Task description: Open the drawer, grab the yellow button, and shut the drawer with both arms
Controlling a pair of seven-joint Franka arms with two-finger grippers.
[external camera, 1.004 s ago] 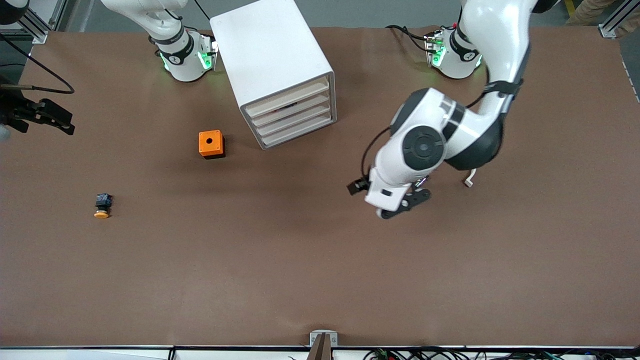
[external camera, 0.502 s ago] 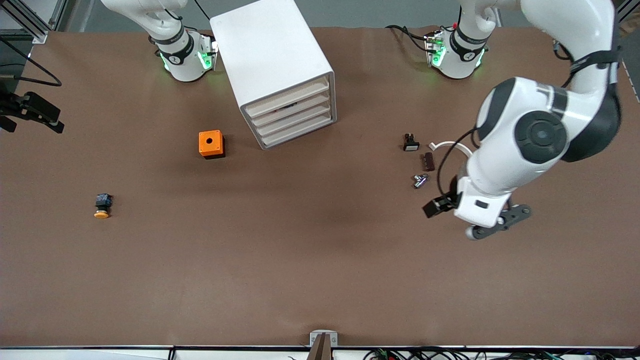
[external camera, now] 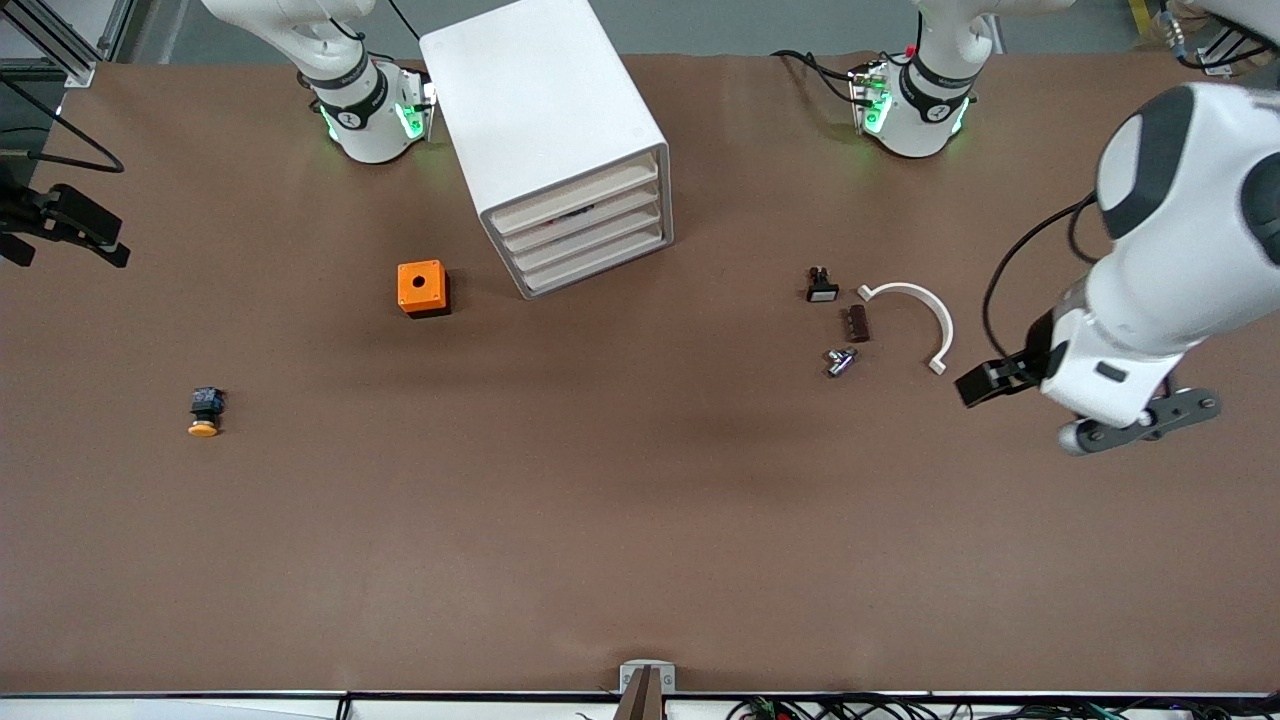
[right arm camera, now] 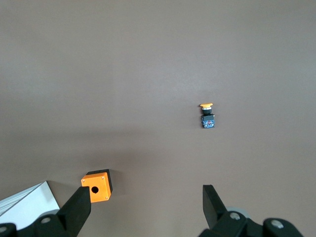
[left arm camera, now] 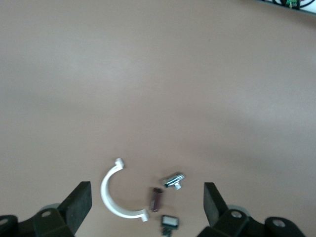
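No brand, label or writing can be read anywhere. A white cabinet (external camera: 555, 140) is seen at the upper centre of the front view, its four drawers all pushed in; the drawer (external camera: 572, 196) of the task is the uppermost one.

An orange cube (external camera: 422, 288) with a round hole is set just beside the cabinet, nearer the camera. At centre-right a small black switch (external camera: 821, 286), a dark brown block (external camera: 858, 323), a small metal part (external camera: 839, 361) and a white curved clip (external camera: 913, 314) are grouped together.

The button (external camera: 204, 411), orange-capped with a dark body, is lying on its side on the brown surface (external camera: 600, 520) at the lower left of the frame.

The left gripper (external camera: 1140, 424) is held over bare surface at the right edge, jaws spread and empty. The right gripper (right arm camera: 145, 210) is held above the surface at the left edge, jaws spread and empty.
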